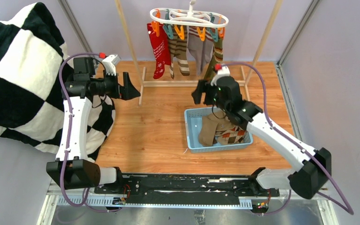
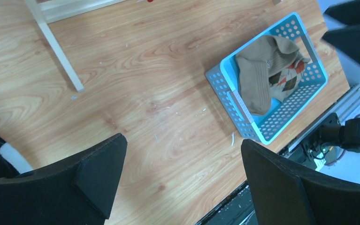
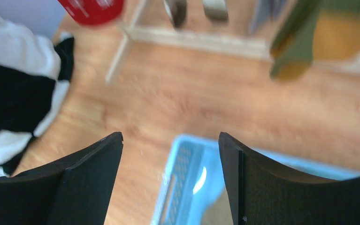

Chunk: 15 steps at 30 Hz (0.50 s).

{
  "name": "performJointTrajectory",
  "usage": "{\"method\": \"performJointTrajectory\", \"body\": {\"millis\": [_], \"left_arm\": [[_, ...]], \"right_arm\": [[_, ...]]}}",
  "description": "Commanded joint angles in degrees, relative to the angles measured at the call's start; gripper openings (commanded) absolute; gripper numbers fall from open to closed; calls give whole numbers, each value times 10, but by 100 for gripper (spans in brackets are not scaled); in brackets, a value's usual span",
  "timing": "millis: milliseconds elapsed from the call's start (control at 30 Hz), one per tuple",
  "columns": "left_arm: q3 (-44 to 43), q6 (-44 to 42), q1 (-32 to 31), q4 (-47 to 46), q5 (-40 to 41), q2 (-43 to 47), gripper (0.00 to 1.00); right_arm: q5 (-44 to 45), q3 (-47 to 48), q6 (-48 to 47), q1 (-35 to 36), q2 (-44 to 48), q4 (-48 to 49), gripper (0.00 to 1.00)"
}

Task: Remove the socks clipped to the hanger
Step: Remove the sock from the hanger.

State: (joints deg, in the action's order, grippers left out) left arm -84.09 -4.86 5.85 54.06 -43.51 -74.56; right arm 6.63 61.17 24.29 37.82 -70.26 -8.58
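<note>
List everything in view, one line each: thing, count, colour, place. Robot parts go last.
hanger: one, white, hung at the top of the rack, back centre
clothespins: several, orange and teal, dangling from the hanger
socks on the hanger: about five (overlap hides the exact count), red, brown striped, grey, olive, clipped and hanging
socks in the basket: two visible, tan and argyle, piled inside
basket: one, light blue, on the table right of centre
rack: one, pale wood, back of the table
blanket: one, black and white check, draped at the left
table: one, wood grain, under everything
left end effector: one, black, open and empty, raised at the left
right end effector: one, black, open and empty, above the basket's back edge
</note>
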Motion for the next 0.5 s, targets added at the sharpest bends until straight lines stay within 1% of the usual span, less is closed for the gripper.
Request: {"method": "performJointTrajectory", "body": {"millis": [0, 67, 133, 233, 333, 467], "left_arm": [[-10, 21, 15, -4, 11, -4, 100], [-4, 24, 17, -4, 27, 2, 100], [4, 22, 19, -4, 36, 10, 100], [10, 22, 22, -4, 45, 18, 100], [13, 26, 23, -4, 41, 25, 100], [18, 36, 23, -4, 26, 36, 100]], "right_arm": [[67, 118, -78, 42, -99, 38, 81], [73, 178, -113, 58, -149, 66, 82], [88, 219, -152, 77, -191, 118, 83], [137, 255, -218, 107, -248, 227, 84], [177, 292, -285, 119, -318, 330, 87], [215, 393, -336, 119, -413, 353, 87]]}}
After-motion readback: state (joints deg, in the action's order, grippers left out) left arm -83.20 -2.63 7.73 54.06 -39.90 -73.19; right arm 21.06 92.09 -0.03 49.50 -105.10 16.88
